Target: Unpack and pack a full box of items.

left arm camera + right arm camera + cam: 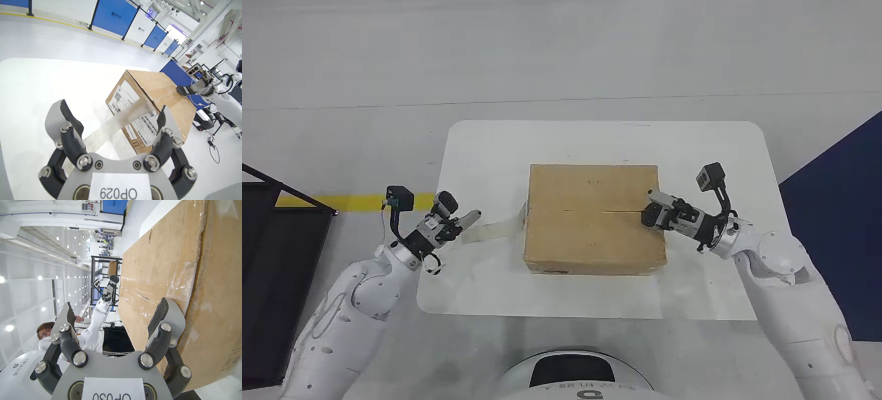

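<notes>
Watch the loose tape strip (117, 121) running from the closed box (592, 218) at mid-worktop (492, 150) to your open left claw (470, 218): it could stick to a pad and drag the box, since your right claw (654, 215), open at the seam, grips nothing.

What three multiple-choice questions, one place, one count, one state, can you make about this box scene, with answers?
1. Where on the white table does the cardboard box stand? A) middle B) far left corner C) overhanging the near edge
2. How many boxes are on the table? A) three B) one C) two
3. The left gripper's fingers are: A) shut on the box B) shut on nothing C) open
Answers: 1 A, bare table shows all round it; 2 B, the top view shows just one; 3 C, the left wrist view shows them spread wide.
</notes>
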